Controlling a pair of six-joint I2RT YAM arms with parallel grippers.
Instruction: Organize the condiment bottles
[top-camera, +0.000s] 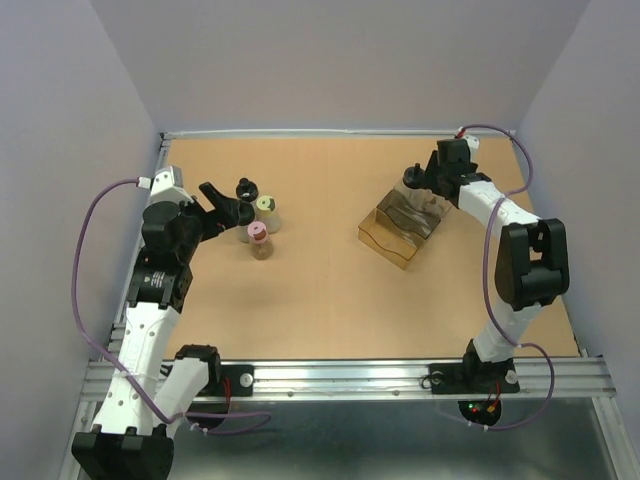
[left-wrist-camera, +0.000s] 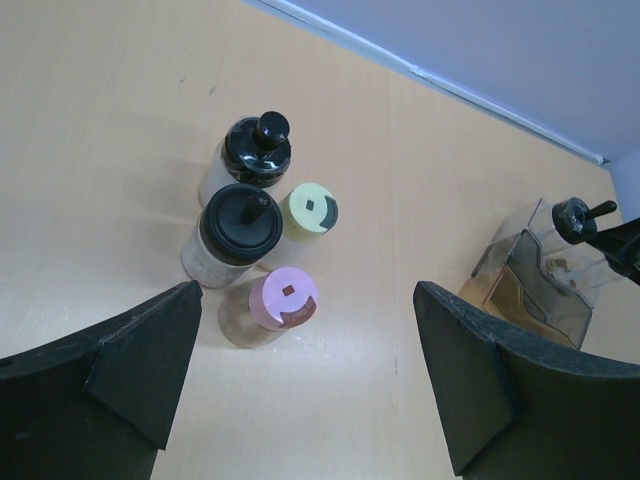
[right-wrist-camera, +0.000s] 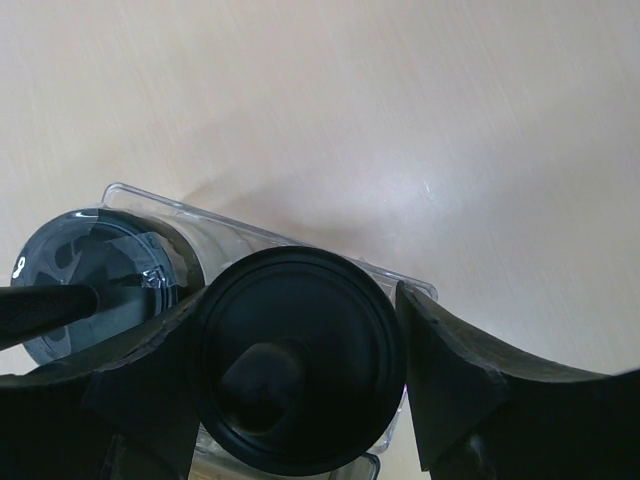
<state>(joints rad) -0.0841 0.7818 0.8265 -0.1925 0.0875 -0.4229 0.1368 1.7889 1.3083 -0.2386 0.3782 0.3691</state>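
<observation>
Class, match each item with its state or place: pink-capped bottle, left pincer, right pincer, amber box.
1 pink-capped bottle
2 left pincer
3 right pincer
4 amber box

A closed on a black-capped bottle
B open, empty
C standing on the right side of the table
D beside the yellow-green-capped bottle

Pairs: 1-D, 2-B, 3-A, 4-C

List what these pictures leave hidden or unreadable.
Top view: one black-capped bottle is partly lost under the black left gripper; four caps show there.
Top view: the right gripper and tinted walls hide how many bottles stand in the box.
Right wrist: the held bottle shows only its cap; its body and contents are hidden beneath the cap.
</observation>
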